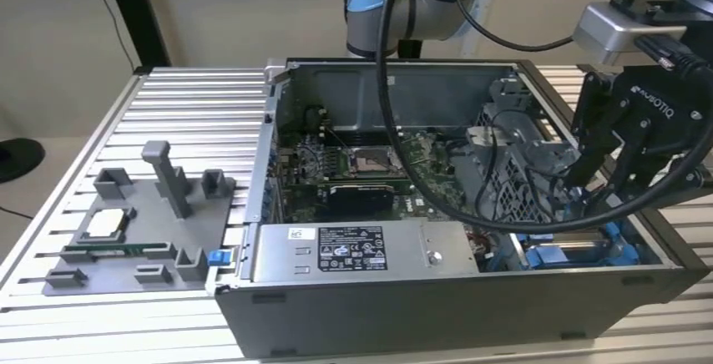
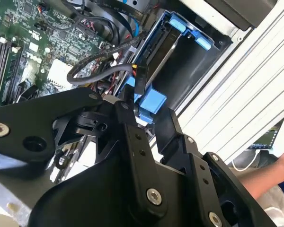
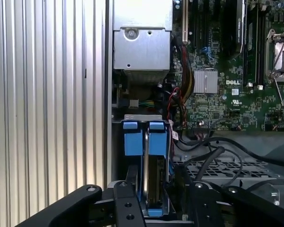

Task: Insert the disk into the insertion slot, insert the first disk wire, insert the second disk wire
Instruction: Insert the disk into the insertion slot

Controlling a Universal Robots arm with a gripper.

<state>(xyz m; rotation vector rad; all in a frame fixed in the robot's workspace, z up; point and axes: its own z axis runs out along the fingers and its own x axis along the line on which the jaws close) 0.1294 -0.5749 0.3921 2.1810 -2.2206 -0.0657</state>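
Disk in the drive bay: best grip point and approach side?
Probably the paired blue tabs at the end of the disk, pinched together, coming in through the open side of the case. The disk stands on edge in the insertion slot, whose walls cover its flat faces; only that edge and the tabs are exposed.

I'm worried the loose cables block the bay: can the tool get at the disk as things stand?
Probably yes. In the second wrist view the tool hangs right at the disk standing in its bay, and the black cables lie off to the board side, not across it.
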